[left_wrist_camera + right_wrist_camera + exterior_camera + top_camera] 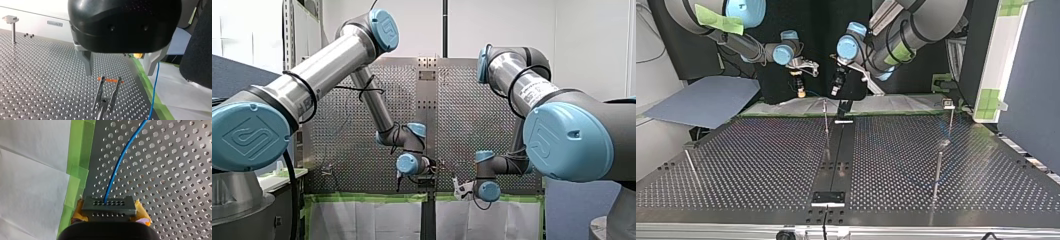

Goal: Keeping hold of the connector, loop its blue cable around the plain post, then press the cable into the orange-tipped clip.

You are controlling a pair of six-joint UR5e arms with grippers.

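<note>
In the right wrist view my right gripper (109,213) is shut on a grey connector (108,206), with yellow pads (141,212) on both its sides. A blue cable (119,163) runs from the connector over the perforated plate. In the left wrist view my left gripper (120,73) stands open, its metal fingers (87,61) wide apart with nothing between them. Just ahead of it and lower, the orange-tipped clip (108,93) rises from the table. The blue cable (153,93) hangs beside one finger. In the top view my right gripper (801,89) and left gripper (837,86) hover side by side at the table's far edge.
A post with a block-shaped head (12,26) stands far off to the side of my left gripper. Slim posts (937,172) (691,167) (826,121) rise from the perforated table (761,165). Green tape (79,167) and white sheeting border the plate's edge.
</note>
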